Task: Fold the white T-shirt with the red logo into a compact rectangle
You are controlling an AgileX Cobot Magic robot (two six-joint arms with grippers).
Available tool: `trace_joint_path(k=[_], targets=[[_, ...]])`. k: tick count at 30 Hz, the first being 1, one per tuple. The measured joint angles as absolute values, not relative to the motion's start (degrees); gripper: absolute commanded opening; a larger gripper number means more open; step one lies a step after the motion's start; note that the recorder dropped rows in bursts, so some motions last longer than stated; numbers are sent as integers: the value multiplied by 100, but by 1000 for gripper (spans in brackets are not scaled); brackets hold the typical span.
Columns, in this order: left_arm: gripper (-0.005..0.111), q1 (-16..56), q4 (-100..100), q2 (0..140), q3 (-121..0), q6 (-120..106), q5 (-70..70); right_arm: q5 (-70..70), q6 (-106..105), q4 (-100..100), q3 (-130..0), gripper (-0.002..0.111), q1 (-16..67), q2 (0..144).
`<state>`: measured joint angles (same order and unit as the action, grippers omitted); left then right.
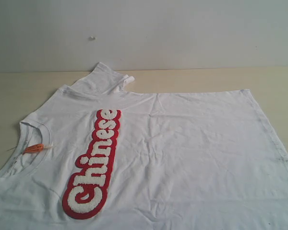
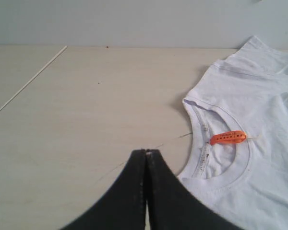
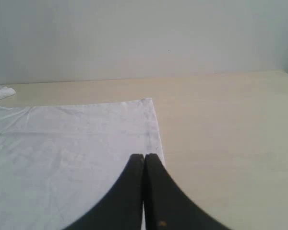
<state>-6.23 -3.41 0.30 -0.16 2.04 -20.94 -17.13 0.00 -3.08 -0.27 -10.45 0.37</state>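
Exterior view: white T-shirt [image 1: 182,153] lies spread front up on the bench [image 1: 192,79], collar [image 1: 31,129] at 9 o'clock, bottom hem toward 3 o'clock, one sleeve [image 1: 103,76] bunched at 11 o'clock. The red logo [image 1: 93,165] runs along the chest from 7 o'clock up toward the middle. Only this view shows the full logo; the left wrist view gets just a red sliver at the frame edge.

The fingers show only in the wrist views. Left fingers [image 2: 137,165] are clenched tip to tip and empty, over bare bench just beside the collar, with the orange neck tag [image 2: 228,137] near. Right fingers [image 3: 134,167] are clenched and empty, at the shirt's bottom hem edge [image 3: 149,100]. They are probably hovering; I cannot tell if they touch cloth.
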Motion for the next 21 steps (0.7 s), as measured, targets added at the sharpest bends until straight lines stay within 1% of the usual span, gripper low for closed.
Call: trace_joint_path(k=[9, 17, 21], targets=[[0, -623, -264, 30, -16, 361, -1642, -1713, 0, -308, -27, 0, -1045, 37], [0, -623, -256, 30, 1, 885, -81, -1713, 0, -308, -27, 0, -1045, 37], [0, -623, -242, 30, 1, 948, 171, -1675, 0, -308, -27, 0, -1045, 37]])
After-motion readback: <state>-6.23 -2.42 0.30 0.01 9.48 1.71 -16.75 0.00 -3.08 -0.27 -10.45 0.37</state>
